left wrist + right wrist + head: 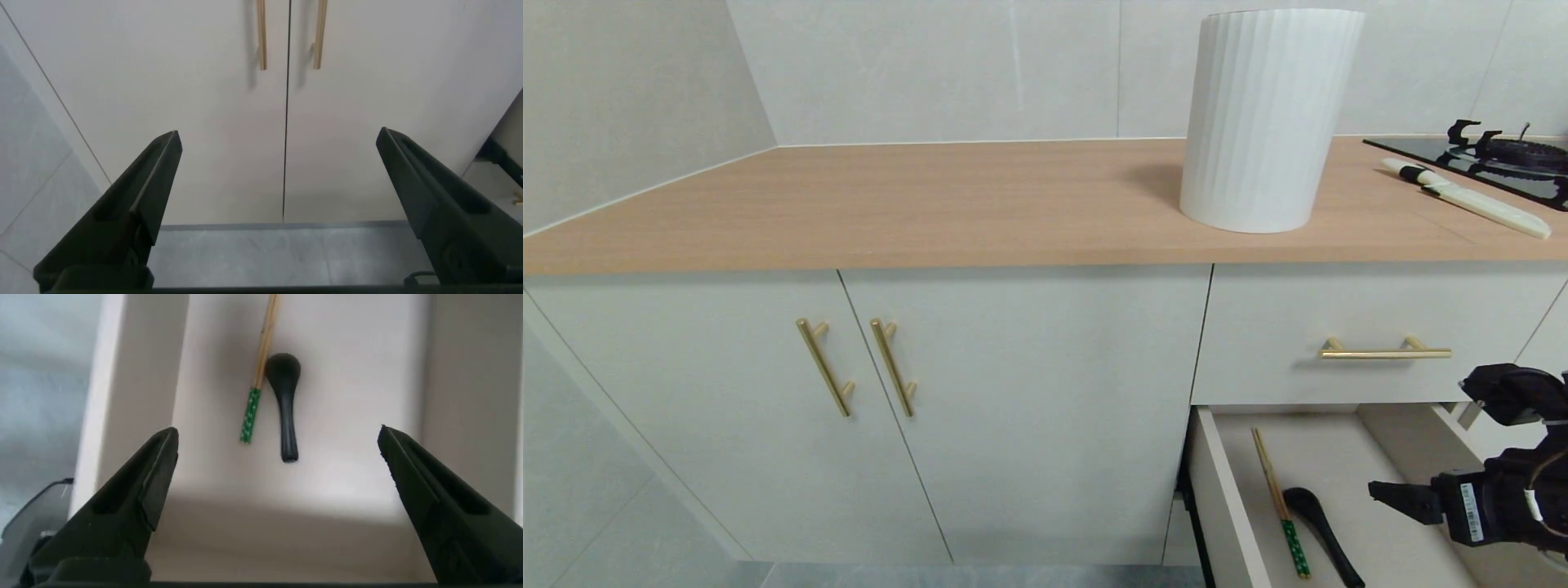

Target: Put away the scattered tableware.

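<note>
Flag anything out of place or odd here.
A white knife lies loose on the countertop beside the stove, at a slant, while the chopsticks and black spoon already lie in the open drawer. Nothing looks spilled or damaged.

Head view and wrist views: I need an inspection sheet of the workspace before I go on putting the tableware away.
Surface: light wooden countertop, dry and unmarked.
Job's things: green-tipped wooden chopsticks and black spoon lie side by side in the open white drawer; white knife with a black band lies on the countertop's right end.
Clutter: tall white ribbed container stands on the countertop.
Grippers: right gripper open, above the drawer; left gripper open, facing the white cabinet doors.
Cables: thin wire along the right gripper's body.
Surroundings: black gas hob at far right; pale tiled wall behind.
</note>
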